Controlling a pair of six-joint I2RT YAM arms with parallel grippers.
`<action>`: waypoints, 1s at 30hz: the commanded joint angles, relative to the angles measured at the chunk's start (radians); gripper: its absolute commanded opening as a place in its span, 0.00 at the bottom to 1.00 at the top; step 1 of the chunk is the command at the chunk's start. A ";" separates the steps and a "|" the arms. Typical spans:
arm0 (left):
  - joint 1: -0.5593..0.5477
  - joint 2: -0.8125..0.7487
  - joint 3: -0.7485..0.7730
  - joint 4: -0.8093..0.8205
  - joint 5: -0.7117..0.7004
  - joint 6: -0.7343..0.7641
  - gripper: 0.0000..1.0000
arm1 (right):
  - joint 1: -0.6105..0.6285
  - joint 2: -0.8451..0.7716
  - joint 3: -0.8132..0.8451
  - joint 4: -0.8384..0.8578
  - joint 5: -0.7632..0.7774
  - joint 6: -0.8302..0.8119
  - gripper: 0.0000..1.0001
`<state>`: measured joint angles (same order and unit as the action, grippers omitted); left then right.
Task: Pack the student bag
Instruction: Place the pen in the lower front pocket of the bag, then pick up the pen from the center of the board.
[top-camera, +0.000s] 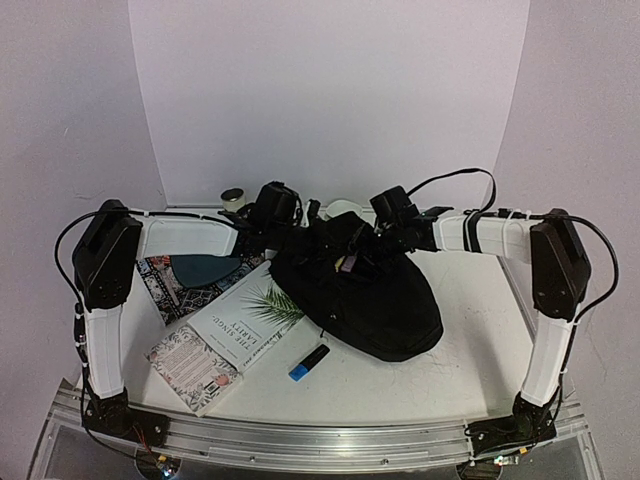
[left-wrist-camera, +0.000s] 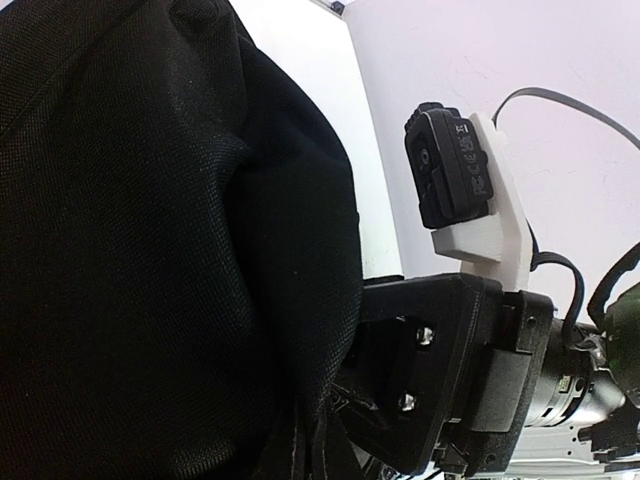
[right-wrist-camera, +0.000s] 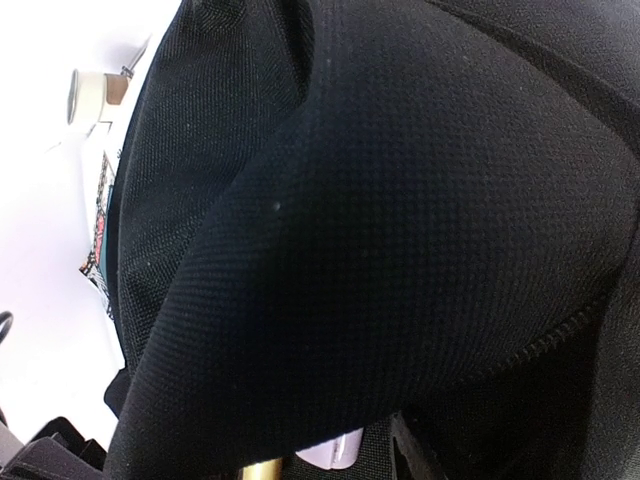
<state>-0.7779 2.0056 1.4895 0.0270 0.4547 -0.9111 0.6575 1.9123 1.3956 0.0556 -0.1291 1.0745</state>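
The student bag (top-camera: 370, 300), a large black fabric backpack, lies in the middle of the table with its top edge lifted between both arms. My left gripper (top-camera: 298, 222) is at the bag's upper left rim and shut on the fabric, and the bag (left-wrist-camera: 150, 250) fills the left half of the left wrist view and hides the jaws. My right gripper (top-camera: 373, 245) is pushed into the bag's mouth. The bag (right-wrist-camera: 400, 200) drapes over its jaws. A lilac object (right-wrist-camera: 335, 452) and a gold piece (right-wrist-camera: 250, 470) peek out under that fold.
Two books (top-camera: 240, 320) (top-camera: 195, 365) lie left of the bag. A blue and black stick (top-camera: 310, 362) lies in front of it. A patterned mat with a teal plate (top-camera: 195, 272) sits at the left, and a cup stands by the back wall.
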 joint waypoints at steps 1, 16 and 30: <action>-0.022 -0.060 -0.001 0.085 0.105 -0.010 0.00 | 0.019 -0.095 -0.019 0.131 -0.028 -0.074 0.51; 0.008 -0.052 -0.006 0.070 0.070 0.034 0.00 | 0.062 -0.329 -0.136 -0.007 -0.019 -0.319 0.57; 0.027 -0.051 0.023 -0.020 0.044 0.108 0.00 | 0.320 -0.390 -0.238 -0.179 0.042 -0.465 0.64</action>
<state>-0.7642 2.0056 1.4708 0.0164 0.4946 -0.8404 0.8895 1.5482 1.1590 -0.0527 -0.1321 0.6203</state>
